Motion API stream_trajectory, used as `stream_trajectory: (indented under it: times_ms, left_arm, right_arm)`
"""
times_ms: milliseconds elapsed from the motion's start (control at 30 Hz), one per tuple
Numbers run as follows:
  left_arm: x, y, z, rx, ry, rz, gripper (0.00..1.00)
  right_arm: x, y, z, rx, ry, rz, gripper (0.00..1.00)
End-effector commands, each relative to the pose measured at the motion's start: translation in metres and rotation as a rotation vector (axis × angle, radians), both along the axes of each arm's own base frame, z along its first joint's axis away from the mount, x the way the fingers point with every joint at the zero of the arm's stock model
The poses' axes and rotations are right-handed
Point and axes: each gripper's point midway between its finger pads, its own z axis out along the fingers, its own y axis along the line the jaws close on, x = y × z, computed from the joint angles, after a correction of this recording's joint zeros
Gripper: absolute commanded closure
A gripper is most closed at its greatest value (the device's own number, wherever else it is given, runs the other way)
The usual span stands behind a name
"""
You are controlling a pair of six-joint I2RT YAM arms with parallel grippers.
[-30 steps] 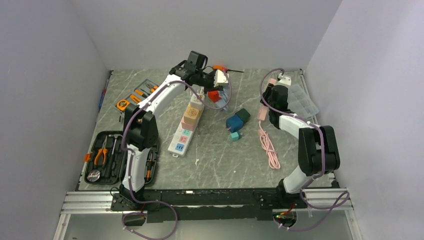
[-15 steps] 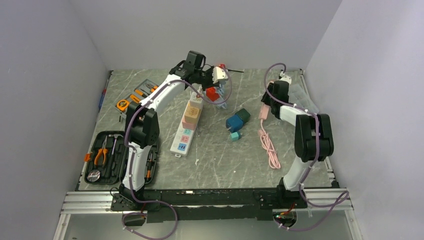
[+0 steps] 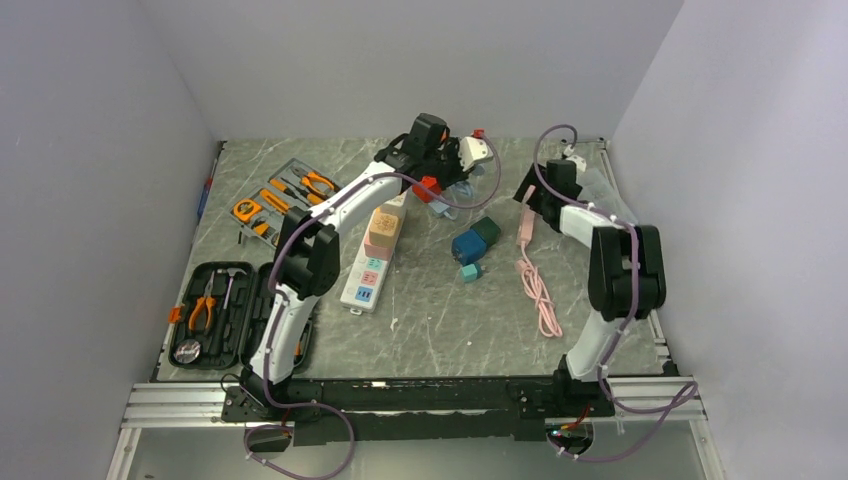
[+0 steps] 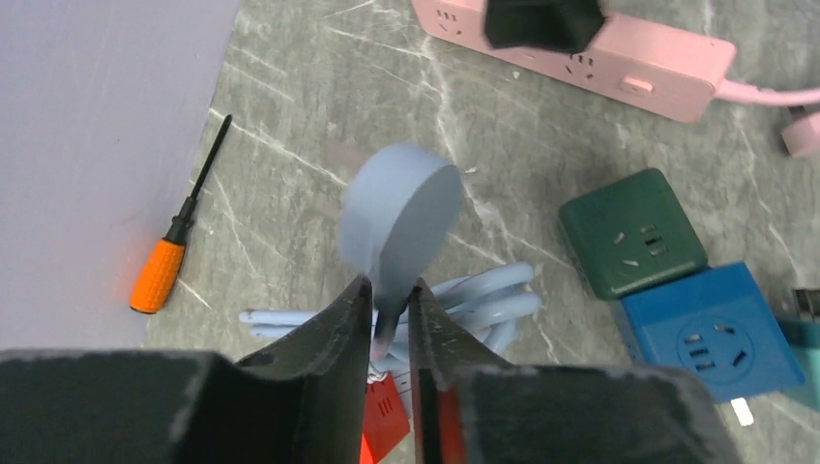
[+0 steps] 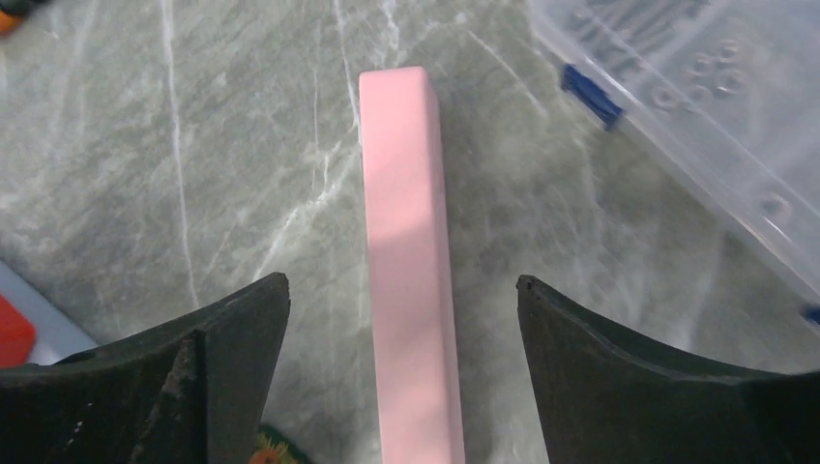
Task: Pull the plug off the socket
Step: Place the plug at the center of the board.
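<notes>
A light-blue round plug (image 4: 401, 217) with a coiled blue cable (image 4: 483, 302) hangs, blurred, in front of my left gripper (image 4: 389, 282). Its thin neck lies loosely in the narrow gap between the slightly parted jaws. In the top view my left gripper (image 3: 470, 152) is at the back centre, right of the long white socket strip (image 3: 372, 258), and the plug is off that strip. My right gripper (image 5: 403, 280) is wide open. It straddles the end of a pink power strip (image 5: 406, 222) without touching it.
A red block (image 4: 382, 425) lies below the left fingers. A green socket cube (image 4: 633, 232), a blue one (image 4: 711, 329) and an orange screwdriver (image 4: 160, 275) lie nearby. A clear plastic box (image 5: 696, 116) sits right of the pink strip. Tool cases (image 3: 225, 315) stand at the left.
My left arm swung right, away from the white socket strip, taking the blue plug with it, and its jaws have eased apart. The right gripper opened wide over the pink strip.
</notes>
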Motion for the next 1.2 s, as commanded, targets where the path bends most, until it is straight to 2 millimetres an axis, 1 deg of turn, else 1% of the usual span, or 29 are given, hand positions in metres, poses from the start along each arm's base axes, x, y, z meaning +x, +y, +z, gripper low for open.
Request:
stream_trajectory:
  times_ms: [0, 33, 67, 167, 267, 300, 333, 367, 400, 500, 567, 633, 700, 733, 800, 833, 867, 900, 967, 1033, 1167]
  left_arm:
    - [0.01, -0.014, 0.007, -0.077, 0.026, 0.063, 0.67]
    - [0.009, -0.018, 0.003, -0.072, 0.027, 0.062, 0.59]
    - [0.008, -0.022, -0.002, -0.066, 0.028, 0.061, 0.53]
    - [0.009, -0.031, -0.017, -0.041, 0.034, 0.074, 0.39]
    - [0.013, -0.038, -0.029, -0.01, 0.028, 0.086, 0.32]
    - [0.014, -0.038, -0.032, 0.002, 0.022, 0.097, 0.29]
    - [0.013, -0.038, -0.035, 0.015, 0.021, 0.101, 0.2]
    - [0.013, -0.036, -0.036, 0.025, 0.022, 0.106, 0.06]
    - [0.011, -0.034, -0.037, 0.037, 0.028, 0.109, 0.01]
    - [0.005, -0.02, -0.036, 0.102, 0.032, 0.106, 0.01]
    - [-0.001, -0.005, -0.028, 0.133, 0.044, 0.119, 0.01]
    - [-0.007, 0.009, -0.013, 0.123, 0.078, 0.136, 0.01]
    - [-0.01, 0.03, 0.006, 0.099, 0.121, 0.17, 0.01]
    - [-0.012, 0.042, 0.015, 0.093, 0.139, 0.188, 0.01]
    - [-0.014, 0.068, 0.035, 0.086, 0.173, 0.232, 0.01]
    - [-0.017, 0.082, 0.043, 0.088, 0.192, 0.256, 0.01]
    - [-0.019, 0.096, 0.05, 0.09, 0.209, 0.284, 0.01]
    - [-0.021, 0.112, 0.055, 0.089, 0.232, 0.309, 0.0]
    - [-0.031, 0.136, 0.065, 0.072, 0.275, 0.346, 0.01]
    - [-0.041, 0.16, 0.071, 0.05, 0.312, 0.384, 0.01]
    - [-0.059, 0.197, 0.069, 0.057, 0.343, 0.445, 0.01]
  right_arm:
    - [-0.023, -0.014, 0.083, 0.0, -0.197, -0.164, 0.1]
    - [-0.032, -0.011, 0.094, 0.003, -0.232, -0.166, 0.1]
    - [-0.041, -0.006, 0.107, 0.005, -0.275, -0.163, 0.1]
    - [-0.071, 0.013, 0.126, -0.001, -0.337, -0.115, 0.1]
    - [-0.095, 0.037, 0.139, 0.004, -0.352, -0.045, 0.12]
    - [-0.101, 0.045, 0.139, 0.001, -0.344, -0.023, 0.12]
    - [-0.107, 0.052, 0.139, -0.002, -0.338, 0.003, 0.13]
    - [-0.113, 0.06, 0.137, -0.002, -0.33, 0.025, 0.13]
    - [-0.117, 0.064, 0.134, 0.0, -0.321, 0.039, 0.13]
    - [-0.125, 0.078, 0.125, -0.003, -0.293, 0.098, 0.14]
    - [-0.13, 0.089, 0.115, -0.011, -0.262, 0.133, 0.15]
    - [-0.137, 0.1, 0.098, -0.008, -0.208, 0.17, 0.16]
    - [-0.141, 0.114, 0.082, 0.0, -0.146, 0.209, 0.16]
    - [-0.143, 0.124, 0.071, -0.008, -0.098, 0.233, 0.16]
    - [-0.147, 0.137, 0.054, -0.024, -0.022, 0.268, 0.14]
    - [-0.149, 0.145, 0.049, -0.025, 0.007, 0.286, 0.13]
    - [-0.15, 0.15, 0.041, -0.027, 0.04, 0.297, 0.05]
    - [-0.152, 0.154, 0.036, -0.028, 0.061, 0.297, 0.01]
    - [-0.153, 0.16, 0.031, -0.006, 0.076, 0.301, 0.0]
    - [-0.151, 0.166, 0.031, 0.021, 0.064, 0.302, 0.0]
    - [-0.137, 0.171, 0.034, 0.014, 0.069, 0.286, 0.0]
